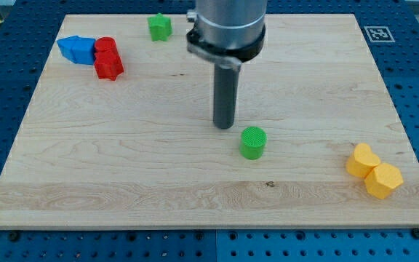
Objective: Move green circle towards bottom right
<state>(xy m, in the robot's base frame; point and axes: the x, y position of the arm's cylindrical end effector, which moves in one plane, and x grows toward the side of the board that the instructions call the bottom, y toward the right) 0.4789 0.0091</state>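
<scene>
The green circle (pixel 252 142) is a short green cylinder standing on the wooden board (pixel 122 167), a little right of the board's middle and below it. My tip (pixel 224 126) rests on the board just up and to the left of the green circle, with a small gap between them. The dark rod rises from the tip toward the view's top, where the arm's grey body hides part of the board's far edge.
Two yellow blocks (pixel 372 172) sit together near the board's bottom right corner. A blue block (pixel 77 49) and a red block (pixel 108 58) touch at the top left. A green star-like block (pixel 159 27) lies at the top, left of the arm.
</scene>
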